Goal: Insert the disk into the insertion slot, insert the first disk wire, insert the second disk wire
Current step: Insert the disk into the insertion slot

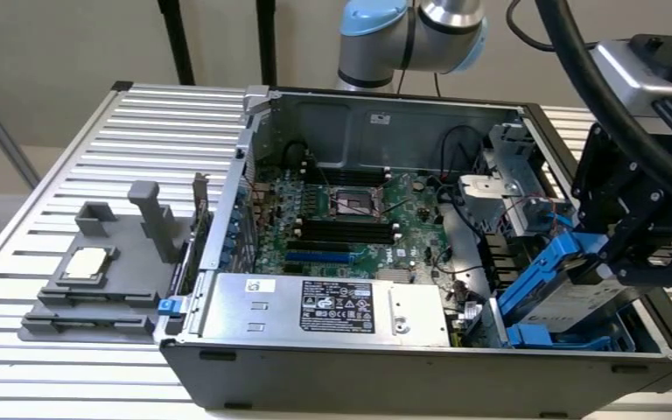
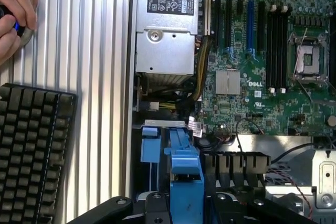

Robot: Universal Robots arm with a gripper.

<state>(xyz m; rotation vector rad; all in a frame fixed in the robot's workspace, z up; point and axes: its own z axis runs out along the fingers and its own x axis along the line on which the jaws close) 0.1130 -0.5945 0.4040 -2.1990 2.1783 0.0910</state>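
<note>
The disk, a silver drive clipped in a bright blue carrier, hangs tilted over the front corner of the open computer case, at the exterior view's right. My black gripper reaches down from that side and is shut on the disk's upper edge. In the wrist view the blue carrier of the disk stands between my two black fingers, with the gripper closed around it. The insertion slot, a grey-blue bay, lies just under the disk's lower end. I cannot pick out the disk wires.
A silver labelled power-supply box fills the case's near side beside the slot, and the green motherboard lies behind it. A grey fixture stands on the ribbed table. In the wrist view a keyboard and a person's hand are nearby.
</note>
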